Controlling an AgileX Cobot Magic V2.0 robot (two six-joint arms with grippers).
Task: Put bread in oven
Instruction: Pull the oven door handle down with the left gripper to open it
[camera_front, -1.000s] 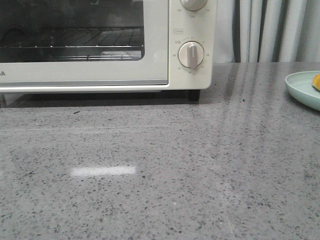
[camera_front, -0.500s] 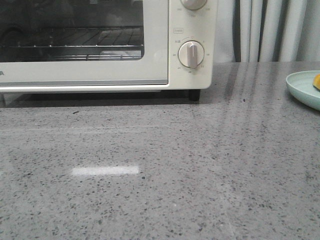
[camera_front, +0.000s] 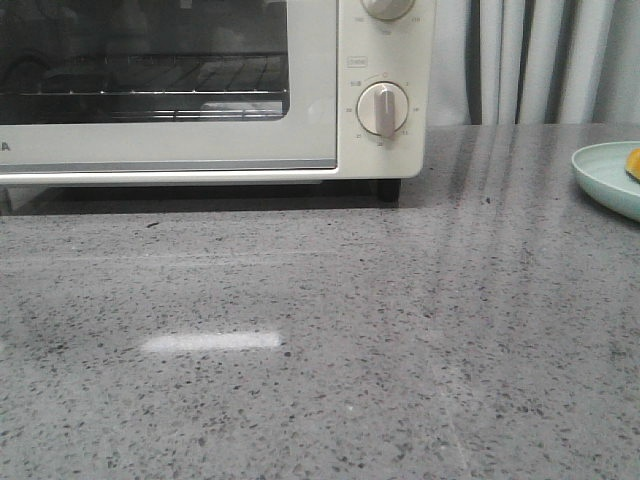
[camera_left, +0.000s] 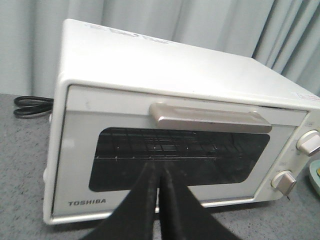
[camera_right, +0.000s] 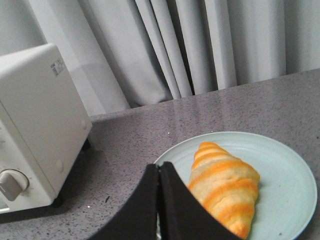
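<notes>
Grey speckled stone countertop (camera_front: 330, 330), spanning the whole front view, with a bright strip of reflected light on it. Pale grey curtain (camera_right: 200, 45), pleated, hanging behind the counter's far edge. Oven (camera_left: 170, 125), cream-white, standing at the back left of the counter; door shut, with a brushed metal handle (camera_left: 210, 116) across the top of the dark glass window, a wire rack (camera_left: 170, 150) visible behind the glass, and "TOSHIBA" printed at the door's lower corner. Two round white knobs (camera_front: 382, 108) on the right panel. Black power cord (camera_left: 31, 106), coiled on the counter beside the oven's far side. Pale green plate (camera_right: 280, 185), round, on the counter well to the right of the oven. Bread (camera_right: 222, 185), a golden-brown croissant with cream stripes, lying on the plate, apart from the oven. Left gripper (camera_left: 159, 181), black fingers pressed together with nothing between them, aimed at the oven door below the handle. Right gripper (camera_right: 159, 172), fingers likewise closed and empty, just beside the bread at the plate's near rim.
</notes>
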